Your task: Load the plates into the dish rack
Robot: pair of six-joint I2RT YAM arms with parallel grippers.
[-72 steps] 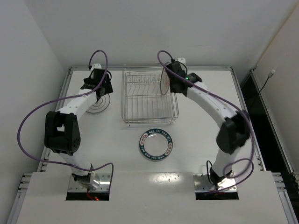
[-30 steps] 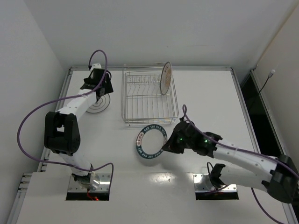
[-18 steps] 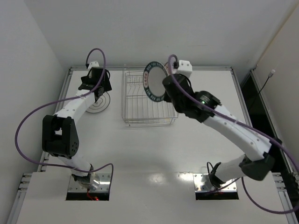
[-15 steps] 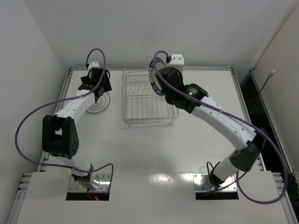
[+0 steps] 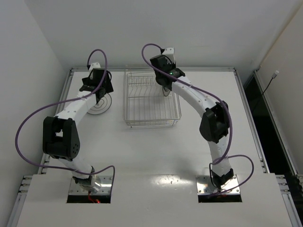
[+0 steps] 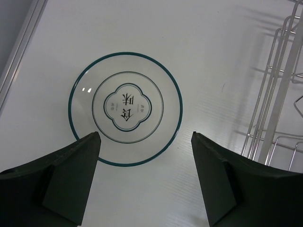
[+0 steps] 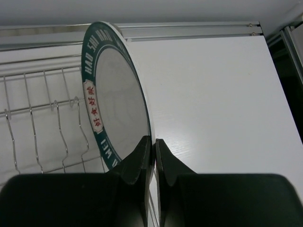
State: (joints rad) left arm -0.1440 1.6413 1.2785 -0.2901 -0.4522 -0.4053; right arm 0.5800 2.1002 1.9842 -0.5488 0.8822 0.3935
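Note:
The dish rack stands at the back middle of the table. My right gripper is shut on the teal-rimmed plate and holds it upright on edge over the rack's back right part; the wires lie to the plate's left. The plate shows only as a dark sliver from above. The ringed plate lies flat left of the rack. My left gripper hangs open above its near edge, touching nothing. I cannot make out the orange-centred plate.
Raised rails border the table at the back and left. The rack's side wires stand close to the right of my left gripper. White walls close in behind and on both sides.
My right arm has lifted the teal-rimmed plate from the table in front of the rack and swung it back over the rack's back right, turning it on edge. The left arm has barely moved.

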